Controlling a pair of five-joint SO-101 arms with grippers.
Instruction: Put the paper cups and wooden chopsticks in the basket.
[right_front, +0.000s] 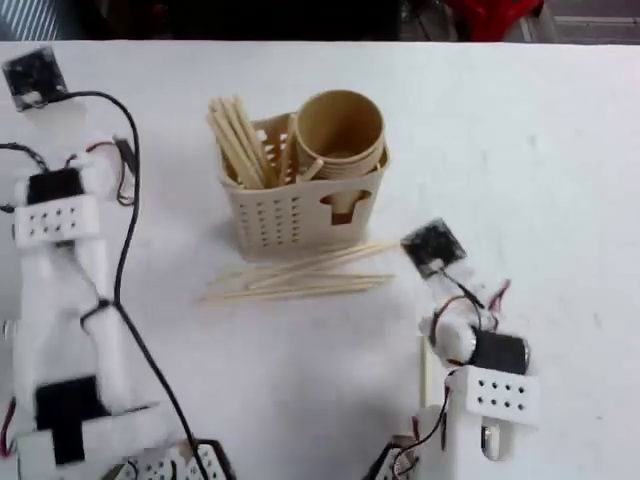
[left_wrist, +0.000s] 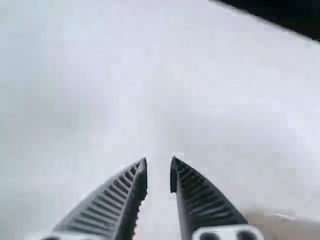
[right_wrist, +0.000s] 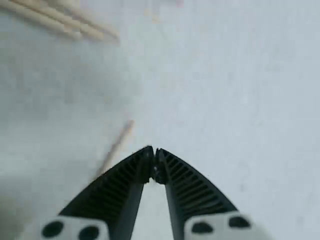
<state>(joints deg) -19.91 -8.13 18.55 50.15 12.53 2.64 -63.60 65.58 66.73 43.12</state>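
Observation:
A cream slotted basket (right_front: 290, 215) stands in the middle of the table. Stacked paper cups (right_front: 340, 130) sit in one side of it, and a bundle of wooden chopsticks (right_front: 238, 140) leans in the other. Several loose chopsticks (right_front: 300, 280) lie on the table just in front of the basket and also show as chopsticks (right_wrist: 60, 20) beyond my right gripper. My right gripper (right_wrist: 154, 164) is shut and empty, low over the table, with a single chopstick (right_wrist: 116, 145) beside it. My left gripper (left_wrist: 158, 170) is open by a narrow gap over bare table.
The left arm (right_front: 60, 220) lies along the table's left edge with a black cable (right_front: 125, 290) trailing beside it. The right arm (right_front: 480, 370) sits at the front right, with one chopstick (right_front: 424, 365) next to it. The white table (right_front: 540, 150) is bare at the right.

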